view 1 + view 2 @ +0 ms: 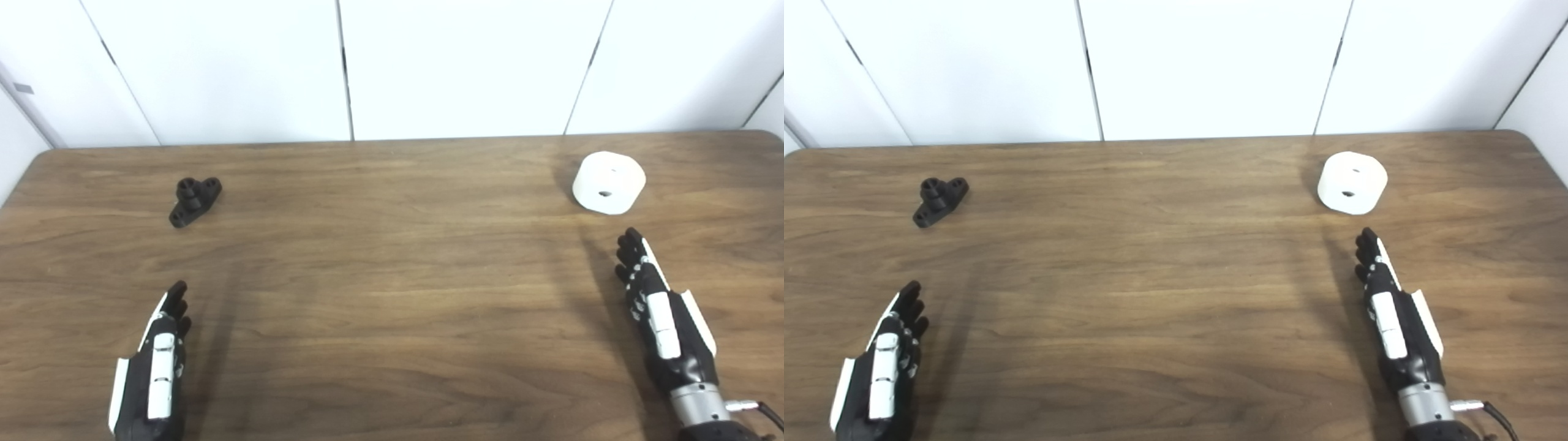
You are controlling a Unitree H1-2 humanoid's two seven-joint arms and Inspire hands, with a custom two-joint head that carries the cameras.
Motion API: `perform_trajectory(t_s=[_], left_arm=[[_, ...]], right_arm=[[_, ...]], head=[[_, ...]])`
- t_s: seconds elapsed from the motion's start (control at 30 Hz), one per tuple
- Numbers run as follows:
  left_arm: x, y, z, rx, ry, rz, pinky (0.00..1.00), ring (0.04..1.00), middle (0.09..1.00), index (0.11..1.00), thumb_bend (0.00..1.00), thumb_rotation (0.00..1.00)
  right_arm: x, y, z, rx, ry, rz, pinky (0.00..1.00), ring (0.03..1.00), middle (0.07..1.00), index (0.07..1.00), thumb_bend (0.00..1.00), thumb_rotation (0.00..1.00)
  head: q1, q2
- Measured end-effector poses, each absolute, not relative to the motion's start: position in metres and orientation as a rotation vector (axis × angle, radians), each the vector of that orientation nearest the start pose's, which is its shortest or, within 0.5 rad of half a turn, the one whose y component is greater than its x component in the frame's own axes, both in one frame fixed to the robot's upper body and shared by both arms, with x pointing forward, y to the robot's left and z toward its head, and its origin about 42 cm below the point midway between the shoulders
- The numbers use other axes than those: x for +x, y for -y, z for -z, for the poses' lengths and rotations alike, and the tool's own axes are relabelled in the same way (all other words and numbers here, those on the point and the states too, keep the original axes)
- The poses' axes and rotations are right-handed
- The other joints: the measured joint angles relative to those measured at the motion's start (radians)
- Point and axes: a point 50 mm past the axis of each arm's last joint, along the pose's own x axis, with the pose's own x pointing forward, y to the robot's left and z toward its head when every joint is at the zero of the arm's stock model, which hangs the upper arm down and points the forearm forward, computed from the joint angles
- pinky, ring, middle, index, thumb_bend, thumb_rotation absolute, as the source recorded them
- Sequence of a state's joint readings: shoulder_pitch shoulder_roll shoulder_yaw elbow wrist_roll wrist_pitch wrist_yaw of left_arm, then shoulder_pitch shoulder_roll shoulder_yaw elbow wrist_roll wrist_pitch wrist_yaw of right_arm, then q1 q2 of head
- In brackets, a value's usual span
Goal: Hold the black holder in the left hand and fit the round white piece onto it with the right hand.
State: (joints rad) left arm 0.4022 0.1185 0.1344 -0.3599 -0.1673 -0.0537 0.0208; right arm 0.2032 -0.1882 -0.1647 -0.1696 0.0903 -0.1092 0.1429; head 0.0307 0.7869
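light: bright, even overhead | shadows: soft, beside arms | focus: slightly soft | walls overexposed

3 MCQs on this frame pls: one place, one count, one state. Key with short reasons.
1. Where does the black holder lie? A) far left of the table B) far right C) in the left hand
2. How many loose parts are on the table? A) one B) two C) four
3. The right hand is: A) shut on the white piece B) open, short of it C) out of view

Key: A, black holder sits far left; B, only it and the round white piece on the table; B, right hand and left hand hold nothing.
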Motion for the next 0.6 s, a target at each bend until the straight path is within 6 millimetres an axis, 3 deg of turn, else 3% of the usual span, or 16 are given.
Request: perform_trajectory(t_s=[0.37, 0.6], left_arm=[[0.1486, -0.2967, -0.1213, 0.016, 0.041, -0.207, 1.00, 1.000, 0.982, 0.918, 0.45, 0.89], [0.1486, -0.2932, -0.1198, 0.028, 0.054, -0.205, 1.00, 0.990, 0.971, 0.908, 0.42, 0.86]], right_arm=[[0.2122, 0.3144, -0.1140, -0.146, 0.089, 0.030, 1.00, 1.000, 0.991, 1.000, 0.57, 1.00], [0.2131, 0.3171, -0.1135, -0.153, 0.104, 0.027, 1.00, 1.000, 0.995, 1.000, 0.57, 1.00]], head=[[0.020, -0.012], [0.121, -0.063]])
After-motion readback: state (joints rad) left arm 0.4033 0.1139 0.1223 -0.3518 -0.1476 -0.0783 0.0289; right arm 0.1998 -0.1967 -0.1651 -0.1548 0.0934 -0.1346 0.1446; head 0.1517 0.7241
